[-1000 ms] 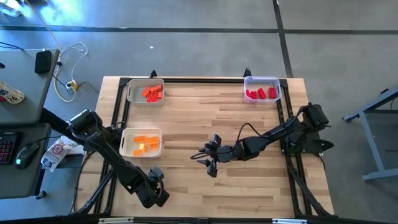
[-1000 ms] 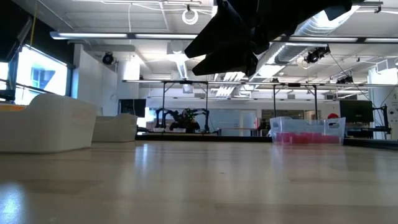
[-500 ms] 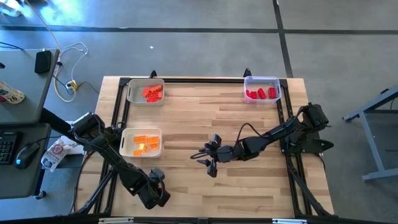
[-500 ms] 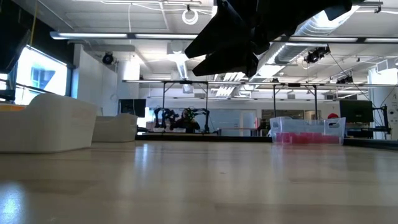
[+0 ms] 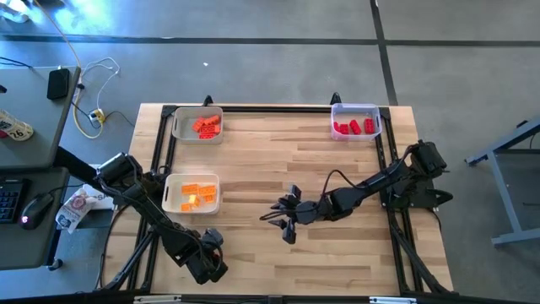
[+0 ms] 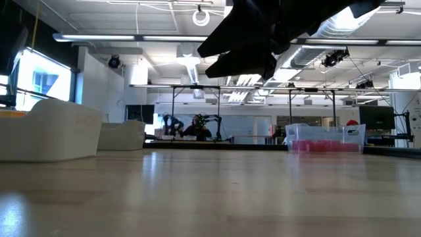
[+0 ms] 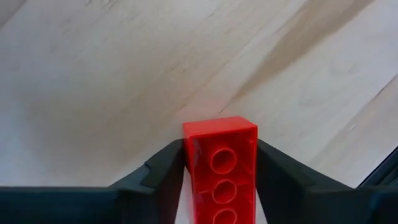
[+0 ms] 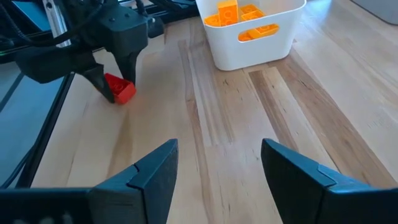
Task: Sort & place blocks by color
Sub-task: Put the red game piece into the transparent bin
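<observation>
My left gripper (image 5: 211, 260) is near the table's near-left corner, shut on a red block (image 7: 221, 168). The right wrist view shows that block (image 8: 123, 91) tilted under the dark fingers, close to the wood. My right gripper (image 8: 217, 152) stands open over the middle of the table (image 5: 287, 225), with nothing between its fingers. Orange blocks lie in a white tray (image 5: 198, 125) at the far left. Yellow-orange blocks lie in a second white tray (image 5: 191, 193). Red blocks lie in a clear tray (image 5: 355, 122) at the far right. My left gripper pinches the red block's two long sides (image 7: 189, 163) between its two fingers (image 7: 160, 175). The fingers come from above, pointing steeply down, and lie across the block. The block sits tilted in the hold, its lower end (image 8: 128, 96) at the table; whether it rests there I cannot tell.
A black frame rail (image 5: 157, 152) runs along the table's left edge beside the trays. Bare wood (image 5: 278, 160) stretches between the trays and the two arms. A desk with a mouse and cables (image 5: 38, 207) stands left of the table.
</observation>
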Robot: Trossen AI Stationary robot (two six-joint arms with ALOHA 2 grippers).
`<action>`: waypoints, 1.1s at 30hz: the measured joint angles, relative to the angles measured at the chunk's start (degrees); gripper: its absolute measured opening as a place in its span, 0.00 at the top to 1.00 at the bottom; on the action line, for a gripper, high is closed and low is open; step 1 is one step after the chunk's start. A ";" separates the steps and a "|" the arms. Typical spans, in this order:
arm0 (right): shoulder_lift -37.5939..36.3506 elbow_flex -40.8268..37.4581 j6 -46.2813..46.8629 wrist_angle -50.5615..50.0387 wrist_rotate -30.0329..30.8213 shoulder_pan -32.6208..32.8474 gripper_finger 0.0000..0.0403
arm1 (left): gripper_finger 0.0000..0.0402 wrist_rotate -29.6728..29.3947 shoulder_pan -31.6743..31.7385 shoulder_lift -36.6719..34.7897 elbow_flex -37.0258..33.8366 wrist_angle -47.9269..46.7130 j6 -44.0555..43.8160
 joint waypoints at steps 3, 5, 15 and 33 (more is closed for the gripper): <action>0.00 0.00 0.00 0.00 0.00 0.09 0.46 | 0.68 -0.56 0.00 -0.02 0.00 -0.11 1.81; 0.00 0.00 0.00 0.00 0.00 0.07 0.46 | 0.71 -1.29 0.02 -0.02 0.00 -0.10 3.03; 0.00 0.00 -0.05 0.03 -4.25 0.07 0.46 | 0.71 -8.98 1.41 -2.20 -0.44 0.47 10.16; 0.00 0.00 -3.10 0.11 -10.08 3.03 0.46 | 0.72 -7.98 12.55 -3.30 -0.31 17.82 35.82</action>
